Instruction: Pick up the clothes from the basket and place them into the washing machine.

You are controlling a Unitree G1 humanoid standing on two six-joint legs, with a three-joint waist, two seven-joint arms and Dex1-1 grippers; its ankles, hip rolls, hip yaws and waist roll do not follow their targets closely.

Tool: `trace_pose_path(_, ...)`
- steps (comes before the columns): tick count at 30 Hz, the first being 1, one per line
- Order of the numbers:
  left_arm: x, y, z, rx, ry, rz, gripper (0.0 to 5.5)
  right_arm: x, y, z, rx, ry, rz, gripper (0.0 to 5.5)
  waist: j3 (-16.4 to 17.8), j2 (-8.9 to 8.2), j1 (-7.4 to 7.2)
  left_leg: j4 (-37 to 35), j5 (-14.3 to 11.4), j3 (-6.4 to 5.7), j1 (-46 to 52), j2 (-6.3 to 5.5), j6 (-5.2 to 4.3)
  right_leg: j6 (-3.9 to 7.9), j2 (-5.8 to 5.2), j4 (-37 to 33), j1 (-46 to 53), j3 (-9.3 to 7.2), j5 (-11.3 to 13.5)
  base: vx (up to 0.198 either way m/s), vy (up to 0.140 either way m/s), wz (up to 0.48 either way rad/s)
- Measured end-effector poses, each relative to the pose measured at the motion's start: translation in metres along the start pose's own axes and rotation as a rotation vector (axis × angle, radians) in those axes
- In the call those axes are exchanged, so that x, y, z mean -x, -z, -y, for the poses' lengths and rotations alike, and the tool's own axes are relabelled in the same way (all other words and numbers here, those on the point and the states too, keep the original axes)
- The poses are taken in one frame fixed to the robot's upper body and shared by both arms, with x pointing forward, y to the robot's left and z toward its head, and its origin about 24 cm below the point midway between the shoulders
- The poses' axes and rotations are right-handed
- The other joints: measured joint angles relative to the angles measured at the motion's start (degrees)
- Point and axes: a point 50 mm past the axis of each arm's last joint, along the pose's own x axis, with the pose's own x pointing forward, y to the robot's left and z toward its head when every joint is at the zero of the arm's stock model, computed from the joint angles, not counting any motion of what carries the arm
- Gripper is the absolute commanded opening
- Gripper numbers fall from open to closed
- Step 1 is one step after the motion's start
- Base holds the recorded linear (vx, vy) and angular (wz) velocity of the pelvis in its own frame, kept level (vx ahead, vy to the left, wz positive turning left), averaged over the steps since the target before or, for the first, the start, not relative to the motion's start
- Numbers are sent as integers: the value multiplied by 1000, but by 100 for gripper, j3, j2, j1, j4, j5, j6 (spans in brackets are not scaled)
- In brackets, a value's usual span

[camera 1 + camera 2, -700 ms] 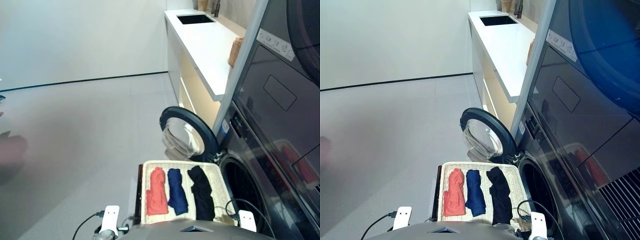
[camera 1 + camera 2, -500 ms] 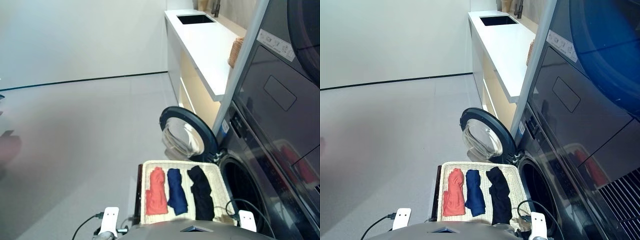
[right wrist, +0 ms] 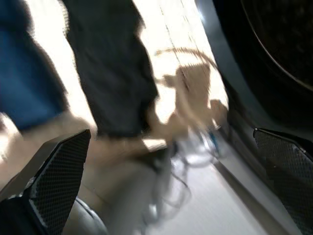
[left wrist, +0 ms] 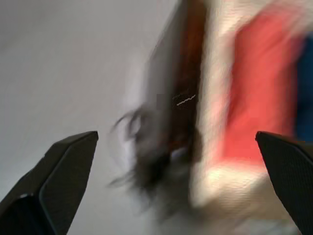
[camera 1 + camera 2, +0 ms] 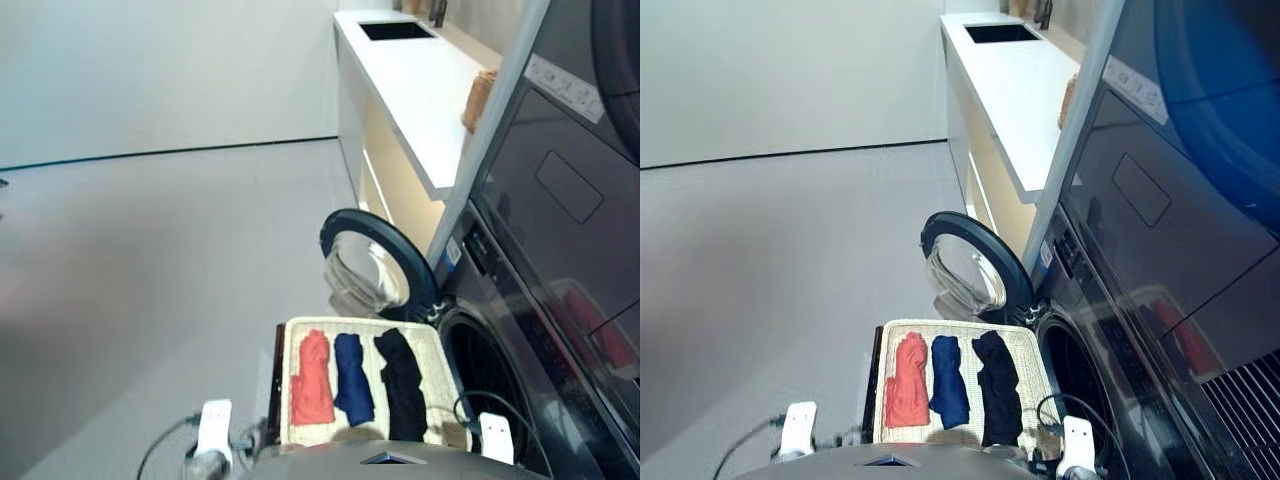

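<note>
- While standing over pale grey floor (image 5: 150, 260), looking down at the cream woven basket (image 5: 432, 352) just in front of the washing machine (image 5: 520, 340).
- Lying side by side in the basket: coral-red garment (image 5: 312, 378) on the left, navy garment (image 5: 352, 378) in the middle, black garment (image 5: 402, 384) nearest the machine; none of them lifted.
- Showing the drum opening (image 5: 488, 372) dark and uncovered, with the round porthole door (image 5: 375, 264) swung out towards the room, beyond the basket's far edge.
- Sitting above the machine: a second dark appliance (image 5: 570, 170), glossy and reflecting.
- Running along the right: a long white surface (image 5: 410, 80) with a dark sink (image 5: 395, 30) set in it, and a small tan wicker basket (image 5: 478, 98) at its near end.
- Closing off the room behind: a plain pale wall (image 5: 160, 70) with a dark line at its foot.
- Carrying a light sticker strip (image 5: 565, 88) on the upper appliance and a small sticker (image 5: 450, 252) on the washer's front; writing too small to read.
- Holding the left gripper (image 4: 178, 183) spread wide, empty, over the basket's left end near the coral-red garment.
- Holding the right gripper (image 3: 168, 188) spread wide too, empty, over the basket's end by the black garment and the drum.
</note>
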Motion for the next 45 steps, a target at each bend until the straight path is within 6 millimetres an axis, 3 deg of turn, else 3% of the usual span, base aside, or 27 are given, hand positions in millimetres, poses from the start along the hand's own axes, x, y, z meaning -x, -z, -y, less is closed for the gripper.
trace_pose_path(2,-6,-25,32,12,98,99,550,-3,-26,-17,-27,-56,112,550,162,20,-43,1,62,-51,-23,-15,1,-7,7,0,-9,-30,12,-66,15,109)
trace_pose_path(4,-6,-46,48,2,148,185,550,-4,-53,-31,-35,-95,213,550,273,40,-162,3,86,-94,-96,-14,-6,-39,13,2,-22,-70,43,-90,12,100)
trace_pose_path(6,-2,-73,63,-8,187,295,550,8,-90,-49,0,-174,386,550,420,116,-178,2,114,-87,-223,-12,-5,-13,12,3,-187,-61,52,-117,-2,-5)
trace_pose_path(8,-3,-92,70,-25,197,366,550,15,-120,-64,30,-214,524,550,543,164,-176,46,141,-89,-298,-12,-9,-31,21,32,-237,-48,118,-101,-13,-5)
trace_pose_path(11,-3,-109,78,-38,184,424,550,22,-147,-74,54,-221,631,550,740,182,-157,51,154,-87,-387,-14,-14,-32,21,37,-378,-18,125,-150,-48,-7)
trace_pose_path(14,-2,-131,88,-57,184,496,550,43,-179,-93,91,-285,790,550,1084,184,-152,290,161,-71,-847,-8,-19,-43,15,205,-786,50,160,-124,-39,-49)
trace_pose_path(16,-1,-152,99,-98,215,561,550,59,-204,-106,118,-329,913,550,1493,146,-176,408,181,-67,-1038,-4,1,-61,21,300,-975,63,187,-132,-38,-41)
trace_pose_path(17,5,-168,107,-98,234,627,550,79,-222,-117,127,-374,1015,550,1714,122,-197,778,98,-69,-1378,5,-22,-77,-26,724,-1346,110,64,-184,-56,-13)
trace_pose_path(18,9,-183,113,-116,247,693,550,96,-234,-123,146,-411,1124,550,1930,124,-212,861,63,-80,-1500,21,14,-90,-16,885,-1498,113,29,-113,-37,-40)
trace_pose_path(19,7,-191,117,-142,235,710,550,101,-243,-130,163,-418,1170,550,2090,56,-222,936,59,-78,-1532,23,17,-93,-26,1046,-1582,160,-17,-152,-34,-61)
trace_pose_path(23,12,-212,125,-177,197,792,550,136,-265,-156,208,-504,1338,550,2310,-107,-219,1651,-156,-84,-2389,25,27,-128,-106,2120,-2649,393,-439,-124,-34,-40)
trace_pose_path(26,12,-224,130,-201,151,830,550,160,-283,-181,225,-577,1449,550,2525,-164,-235,2177,-260,-101,-2997,32,32,-185,-147,2828,-3371,540,-612,-107,1,-14)
trace_pose_path(29,10,-222,135,-228,117,835,550,172,-286,-197,229,-630,1494,550,2607,-185,-228,2428,-341,-103,-3260,37,43,-200,-169,3121,-3686,606,-728,-104,13,-31)
trace_pose_path(35,12,-236,142,-259,55,896,550,190,-285,-225,212,-726,1543,550,2612,-201,-273,2786,-395,-139,-3991,56,41,-231,-155,3559,-4501,757,-767,-36,-7,-16)
trace_pose_path(38,11,-243,145,-256,31,905,550,198,-288,-233,214,-756,1567,550,2614,-204,-287,2947,-401,-242,-4370,48,28,-261,-96,3695,-4884,823,-752,-17,0,-15)
trace_pose_path(45,2,-255,144,-238,-27,874,550,209,-292,-241,222,-784,1606,550,2613,-213,-349,3123,-406,-263,-4820,50,22,-301,-78,3890,-5377,856,-799,0,0,0)
